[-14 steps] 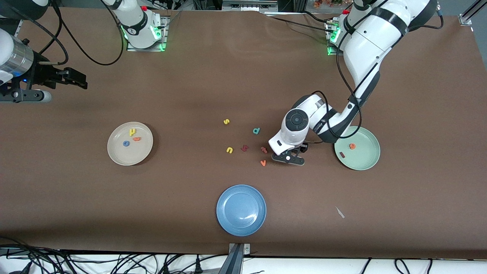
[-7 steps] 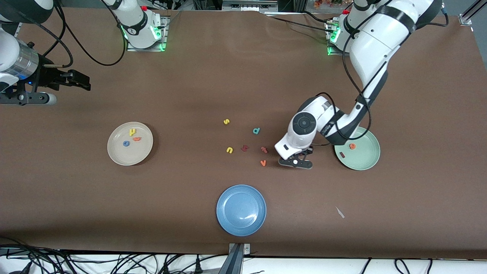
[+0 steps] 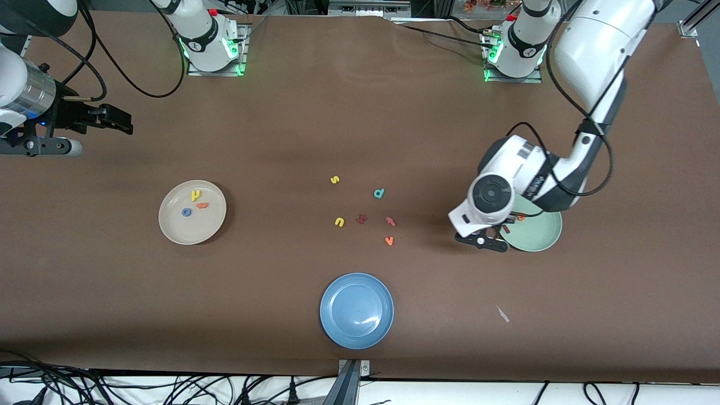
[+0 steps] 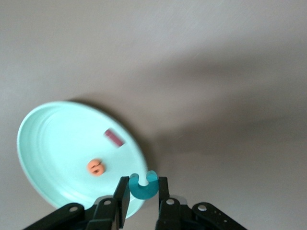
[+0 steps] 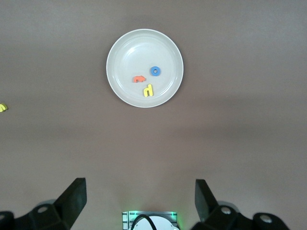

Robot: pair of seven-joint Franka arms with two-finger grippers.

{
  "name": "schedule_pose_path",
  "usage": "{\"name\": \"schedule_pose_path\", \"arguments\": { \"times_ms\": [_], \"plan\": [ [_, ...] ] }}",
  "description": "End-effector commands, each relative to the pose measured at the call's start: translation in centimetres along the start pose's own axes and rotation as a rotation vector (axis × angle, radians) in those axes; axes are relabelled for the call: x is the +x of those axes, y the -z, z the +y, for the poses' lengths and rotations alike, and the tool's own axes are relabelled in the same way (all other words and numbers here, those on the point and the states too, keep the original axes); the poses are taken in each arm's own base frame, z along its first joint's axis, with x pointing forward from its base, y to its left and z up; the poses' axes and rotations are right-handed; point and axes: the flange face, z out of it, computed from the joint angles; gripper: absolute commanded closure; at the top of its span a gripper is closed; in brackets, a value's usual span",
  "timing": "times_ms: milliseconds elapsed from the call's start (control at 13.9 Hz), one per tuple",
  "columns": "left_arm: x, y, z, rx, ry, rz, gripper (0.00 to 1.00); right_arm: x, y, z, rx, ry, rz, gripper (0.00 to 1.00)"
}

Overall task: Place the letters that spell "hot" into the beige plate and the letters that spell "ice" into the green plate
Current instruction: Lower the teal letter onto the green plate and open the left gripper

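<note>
Front view, brown tabletop, left tool clamped on teal c, right tool spread apart.

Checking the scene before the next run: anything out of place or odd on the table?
One oddity: a small pale scrap lies on the bare brown table, nearer the front camera than the green plate; it matches no letter. Six stray letters sit mid-table, in no plate.

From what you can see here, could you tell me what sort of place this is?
Probably a robotics lab: two arms bolted to a brown-covered table, cables along its edge, and foam letters sorted into plates, such as the beige plate.
</note>
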Motion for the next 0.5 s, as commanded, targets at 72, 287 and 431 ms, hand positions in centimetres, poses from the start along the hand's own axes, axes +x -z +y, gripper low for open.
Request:
{"name": "schedule_pose_path", "arguments": {
  "times_ms": [72,287,431],
  "plan": [
    [-1.2,-3.8,-4.0,-0.031,-0.02,-0.09,0.96,0.2,0.6,-0.1,0.011,-0.014,-0.005,0.0],
    [-0.9,-6.4,-6.8,-0.018,0.001,-0.112,0.37,0.2,0.6,-0.1,0.011,-0.014,-0.005,0.0],
    [-1.0,-5.9,-5.9,-0.021,-0.007,-0.109,0.0,0.2,0.6,-0.1,0.011,-0.015,-0.005,0.0]
  ]
}}
